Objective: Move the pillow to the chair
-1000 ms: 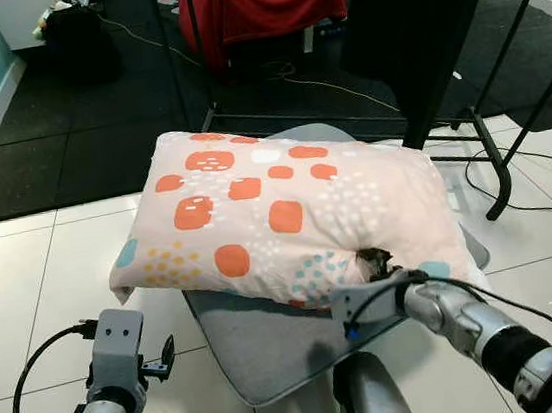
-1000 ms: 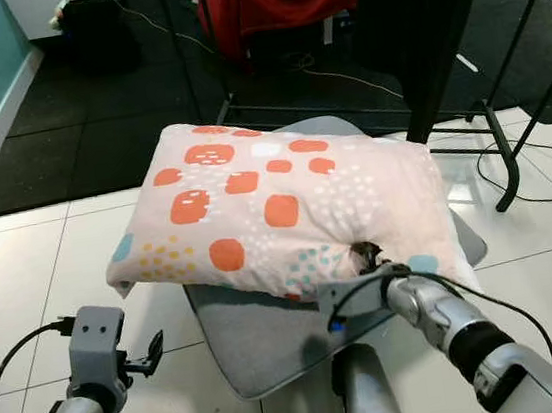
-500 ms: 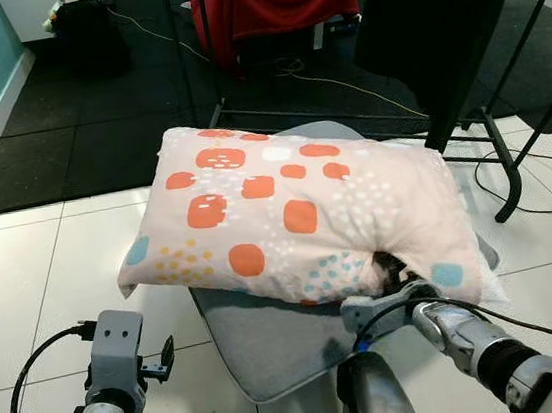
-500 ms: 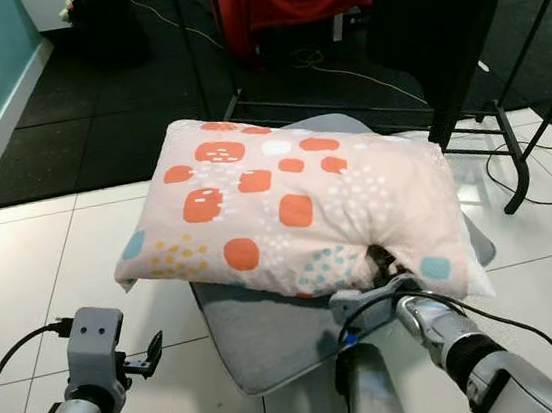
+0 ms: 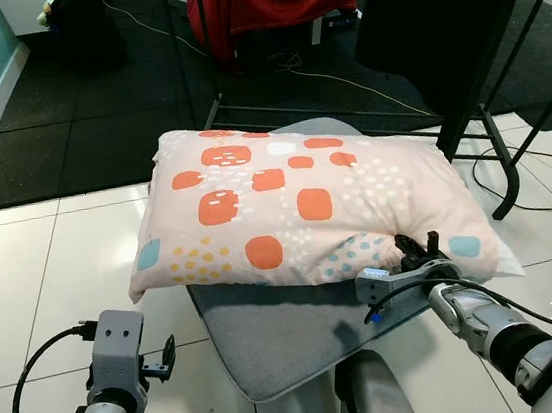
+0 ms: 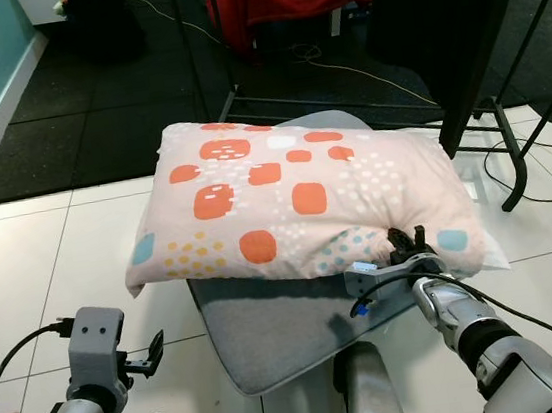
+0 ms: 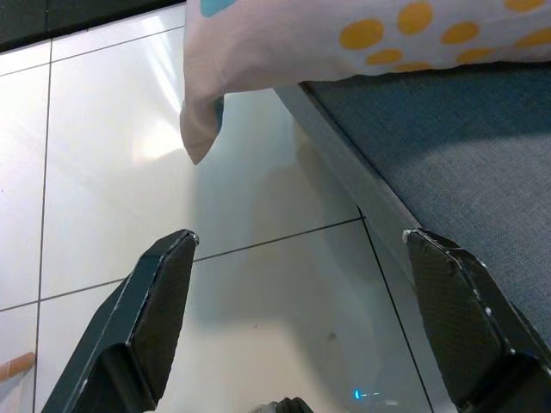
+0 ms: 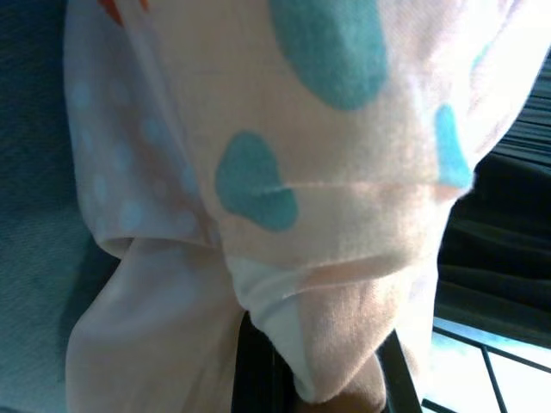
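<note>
Pillow (image 5: 306, 208) lay on the grey chair (image 5: 272, 338). Right gripper (image 5: 421, 252) pinched its near corner, jaws closed on fabric; left gripper (image 7: 301, 327) idle, jaws wide, empty. Keep hold, and go on turning and shifting it.

Right hand (image 5: 415, 255) pinches fabric, arm extended; left hand (image 7: 301, 284) hangs open.
</note>
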